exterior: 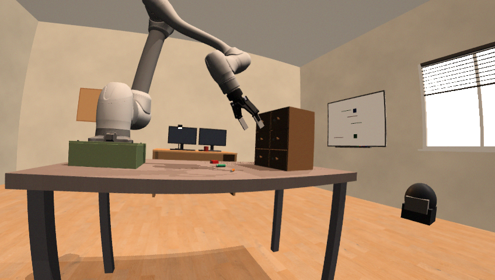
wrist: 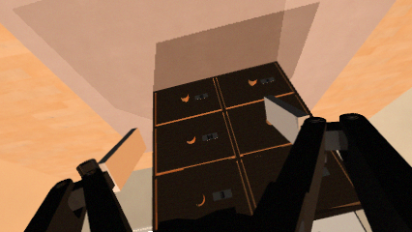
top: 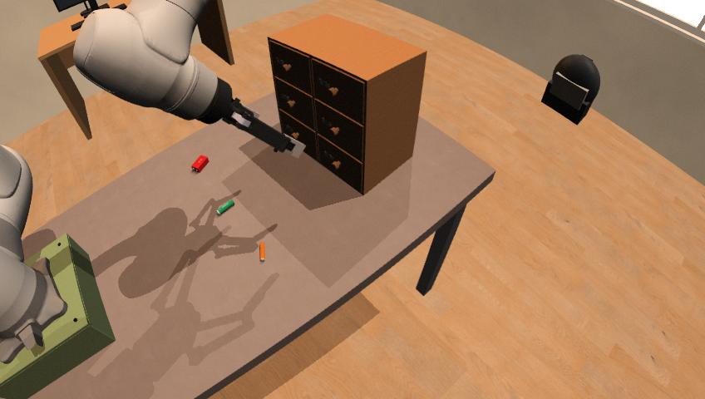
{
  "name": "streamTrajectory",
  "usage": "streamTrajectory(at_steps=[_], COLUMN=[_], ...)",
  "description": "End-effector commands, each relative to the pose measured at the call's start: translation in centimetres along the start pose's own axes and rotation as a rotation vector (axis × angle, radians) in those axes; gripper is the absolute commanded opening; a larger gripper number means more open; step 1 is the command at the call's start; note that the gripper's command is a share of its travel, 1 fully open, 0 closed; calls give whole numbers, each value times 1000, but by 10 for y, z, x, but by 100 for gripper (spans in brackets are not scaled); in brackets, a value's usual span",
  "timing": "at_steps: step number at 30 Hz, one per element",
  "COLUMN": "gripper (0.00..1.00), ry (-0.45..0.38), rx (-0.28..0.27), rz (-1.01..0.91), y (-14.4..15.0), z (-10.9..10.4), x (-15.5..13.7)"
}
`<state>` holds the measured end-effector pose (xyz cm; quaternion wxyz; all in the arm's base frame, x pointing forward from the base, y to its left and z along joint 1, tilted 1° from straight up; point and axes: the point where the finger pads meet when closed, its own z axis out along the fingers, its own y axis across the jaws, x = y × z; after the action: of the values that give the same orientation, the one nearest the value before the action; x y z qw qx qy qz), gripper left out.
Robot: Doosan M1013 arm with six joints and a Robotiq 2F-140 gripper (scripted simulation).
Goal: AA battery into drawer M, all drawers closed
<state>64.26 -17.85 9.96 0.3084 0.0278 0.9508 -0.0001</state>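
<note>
The green AA battery (top: 225, 207) (exterior: 220, 165) lies on its side on the table, the thicker of two round batteries. The small chest (top: 391, 118) (exterior: 301, 138) stands upright at the table's far end, all drawers pushed in. The drawer marked M (top: 346, 140) (exterior: 282, 143) (wrist: 169, 150) is the middle one of the column beside the visible side wall; it has a small orange knob. My gripper (top: 275, 130) (exterior: 252, 123) (wrist: 202, 123) is open and empty, tilted down in front of the chest, well above the table. In the wrist view the chest appears upside down between and beyond the fingers.
A red block battery (top: 200, 163) (exterior: 214, 161) and a thinner orange battery (top: 262, 251) (exterior: 232, 170) lie on the table (top: 366, 237) (exterior: 180, 185) on either side of the green one. The arm's green base box (top: 94, 306) (exterior: 104, 154) stands at the opposite end.
</note>
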Motion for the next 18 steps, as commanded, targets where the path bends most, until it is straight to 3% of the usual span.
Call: streamTrajectory(at_steps=[1, 6, 8, 18], gripper=[100, 100, 100, 100], ry=[172, 303, 303, 512], rx=[19, 19, 19, 17], rz=[12, 14, 14, 16], y=[-2, -2, -2, -2], z=[-11, -26, -26, -50], x=[-5, -2, -2, 1])
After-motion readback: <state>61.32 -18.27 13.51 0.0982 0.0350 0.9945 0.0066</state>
